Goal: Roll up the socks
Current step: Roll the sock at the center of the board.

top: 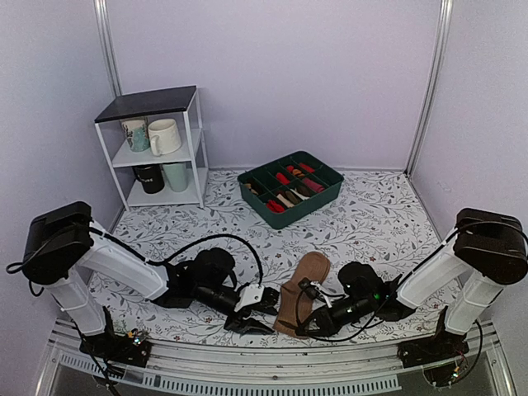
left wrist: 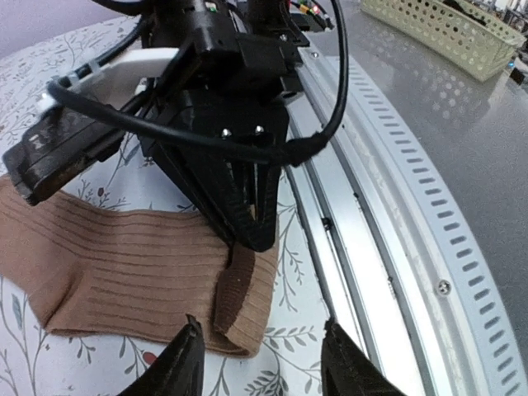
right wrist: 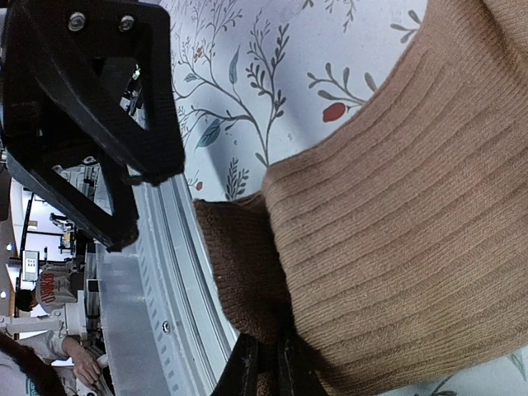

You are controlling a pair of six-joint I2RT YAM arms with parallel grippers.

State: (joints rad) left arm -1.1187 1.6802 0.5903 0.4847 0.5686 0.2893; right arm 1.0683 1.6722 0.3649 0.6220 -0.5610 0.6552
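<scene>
The tan-brown socks (top: 302, 290) lie as a flat strip on the floral table, with the dark brown cuff end near the front edge. My right gripper (top: 305, 327) is shut on the dark cuff (right wrist: 239, 256), folding it up over the tan ribbed part (right wrist: 396, 223); its closed fingertips (right wrist: 247, 373) show at the bottom of the right wrist view. My left gripper (left wrist: 262, 363) is open and empty, its fingers (left wrist: 186, 363) just short of the cuff edge (left wrist: 235, 285). It sits left of the sock in the top view (top: 247, 318).
A green divided tray (top: 328, 191) with rolled red, cream and dark socks stands at the back centre. A white shelf (top: 195, 124) with mugs is at the back left. A metal rail (left wrist: 396, 247) runs along the near table edge beside the cuff.
</scene>
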